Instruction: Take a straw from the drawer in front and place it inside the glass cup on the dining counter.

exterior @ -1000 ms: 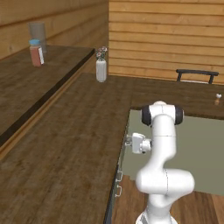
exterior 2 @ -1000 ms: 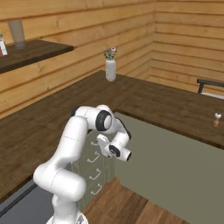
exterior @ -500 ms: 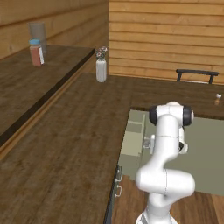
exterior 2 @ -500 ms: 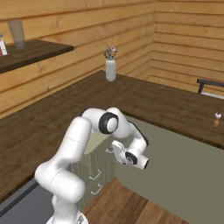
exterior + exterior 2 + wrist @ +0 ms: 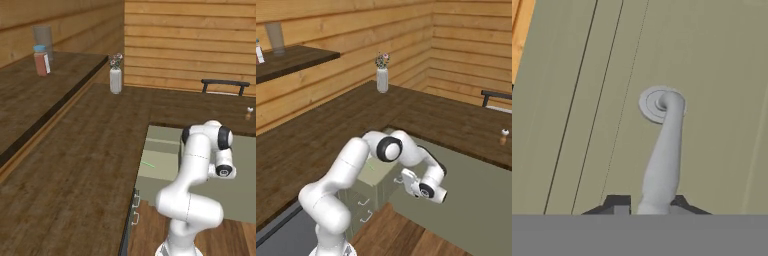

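Gripper: two small dark finger tips closed on the grey metal handle of the drawer; in the hand view the handle runs up between them.
Handle: smooth, rounded, bent bar of matte grey metal, ending in a flat round mounting disc on the drawer front.
Drawer: pulled out from the cabinet; a wide, shallow box with a flat sage-green front and a pale greenish inside. In the right base view the drawer sits partly behind the arm's elbow.
Drawer front up close: plain, matte sage-green panel with thin straight grooves running along it.
Straw: thin, straight, bright green stick lying flat on the drawer's pale floor, near its left side in the left base view; a faint green line in the right base view.
Arm: glossy white segments with dark round joints, bent down so the hand sits low in front of the cabinet.
Counter: dark brown wood planks with visible grain, wrapping around the corner above the sage-green cabinets.
Vase: white bottle shape with small flowers, upright on the counter near the plank wall.
Raised shelf: dark wood, carrying a tall grey glass and a small jar with a pale lid.
Walls: horizontal light wooden planks.
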{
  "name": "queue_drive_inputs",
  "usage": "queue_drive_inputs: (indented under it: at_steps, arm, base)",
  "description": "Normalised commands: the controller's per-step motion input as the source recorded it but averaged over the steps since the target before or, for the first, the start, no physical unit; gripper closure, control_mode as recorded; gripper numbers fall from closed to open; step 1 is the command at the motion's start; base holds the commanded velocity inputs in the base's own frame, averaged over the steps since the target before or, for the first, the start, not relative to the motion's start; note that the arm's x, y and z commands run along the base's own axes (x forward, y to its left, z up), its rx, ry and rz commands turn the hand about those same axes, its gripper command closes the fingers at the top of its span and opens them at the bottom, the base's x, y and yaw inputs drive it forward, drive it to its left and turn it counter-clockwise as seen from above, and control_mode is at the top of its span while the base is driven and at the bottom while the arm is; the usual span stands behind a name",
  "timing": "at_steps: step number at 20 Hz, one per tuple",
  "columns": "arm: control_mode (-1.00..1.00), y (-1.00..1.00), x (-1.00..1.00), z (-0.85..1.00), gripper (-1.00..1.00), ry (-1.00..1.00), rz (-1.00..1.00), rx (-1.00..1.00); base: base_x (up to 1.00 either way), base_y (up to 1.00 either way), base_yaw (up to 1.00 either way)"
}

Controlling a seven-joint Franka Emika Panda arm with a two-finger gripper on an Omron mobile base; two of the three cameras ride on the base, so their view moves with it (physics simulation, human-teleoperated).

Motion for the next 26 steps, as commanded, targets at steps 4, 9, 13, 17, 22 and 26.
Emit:
queue_drive_inputs:
  at_steps: [4,9,13,17,22,26]
  arm:
    - [-1.0,-0.05,-0.31,0.18,-1.0,0.0,0.0,-0.08]
    - [-1.0,0.0,-0.55,0.46,-1.0,0.0,-0.01,-0.1]
    - [-1.0,0.02,-0.63,0.85,-1.0,-0.08,-0.06,-0.18]
    - [-1.0,0.23,-0.56,1.0,-1.0,-0.24,-0.09,-0.31]
    - [-1.0,0.48,-0.41,1.0,-1.0,-0.26,-0.1,-0.4]
    - [-1.0,0.61,-0.1,1.0,-1.0,-0.17,-0.12,-0.43]
  base:
    - [0.0,0.0,0.0]
    - [0.0,0.0,0.0]
    - [0.0,0.0,0.0]
    - [0.0,0.0,0.0]
    - [0.0,0.0,0.0]
    - [0.0,0.0,0.0]
